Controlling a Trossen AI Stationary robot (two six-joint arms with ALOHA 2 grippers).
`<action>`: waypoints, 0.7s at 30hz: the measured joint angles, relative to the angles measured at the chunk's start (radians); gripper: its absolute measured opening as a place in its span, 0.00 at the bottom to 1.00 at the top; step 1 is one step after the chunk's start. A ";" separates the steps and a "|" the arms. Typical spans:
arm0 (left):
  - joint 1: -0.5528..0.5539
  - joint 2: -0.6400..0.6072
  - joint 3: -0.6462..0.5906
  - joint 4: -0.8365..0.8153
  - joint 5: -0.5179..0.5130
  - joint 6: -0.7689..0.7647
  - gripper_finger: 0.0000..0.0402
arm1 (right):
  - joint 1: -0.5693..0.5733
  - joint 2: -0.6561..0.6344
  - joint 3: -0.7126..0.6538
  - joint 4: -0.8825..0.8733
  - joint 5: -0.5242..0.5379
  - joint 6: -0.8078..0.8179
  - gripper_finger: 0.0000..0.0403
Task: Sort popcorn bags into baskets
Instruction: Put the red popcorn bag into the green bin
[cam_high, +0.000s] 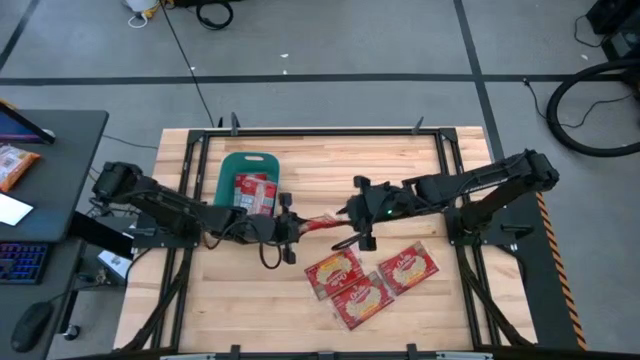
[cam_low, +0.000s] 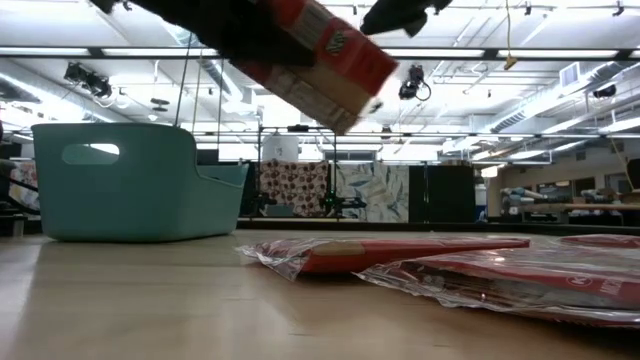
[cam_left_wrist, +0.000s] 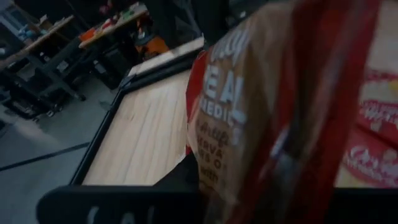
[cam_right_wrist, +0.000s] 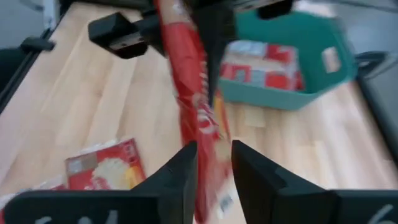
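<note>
A red popcorn bag (cam_high: 320, 222) hangs edge-up in the air over the table's middle, between my two grippers. My left gripper (cam_high: 292, 226) is shut on its left end. My right gripper (cam_right_wrist: 214, 168) is open, with one finger on each side of the bag's right end (cam_right_wrist: 208, 143). The teal basket (cam_high: 232, 165) stands at the far left with some popcorn bags (cam_high: 255, 190) lying in it. Three more bags (cam_high: 335, 272) (cam_high: 360, 300) (cam_high: 408, 265) lie flat on the wood near the front. My left gripper pinches the bag's left end (cam_right_wrist: 177, 37) between its two fingers, coming nearly level from the table's left. The bag is lifted clear and, in the low view, slopes down toward the right (cam_low: 320, 65). My right gripper: I cannot tell whether its fingers (cam_right_wrist: 186, 168) touch the bag.
Black frame rails (cam_high: 190, 180) run along the table's sides. A dark desk (cam_high: 60, 130) beyond the left edge carries a keyboard, a mouse and an orange packet (cam_high: 15, 165). Bare wood (cam_high: 240, 300) shows at the near left.
</note>
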 joint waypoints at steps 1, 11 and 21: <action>-0.005 -0.023 0.000 -0.044 -0.015 -0.009 0.10 | 0.002 -0.014 0.000 -0.004 0.020 0.003 0.27; -0.096 -0.233 0.000 -0.571 -0.536 -0.307 0.09 | 0.010 -0.040 -0.024 -0.072 0.107 0.035 0.28; -0.072 -0.268 -0.002 -1.110 -0.583 -0.715 0.10 | 0.010 -0.030 -0.061 -0.048 0.115 0.058 0.28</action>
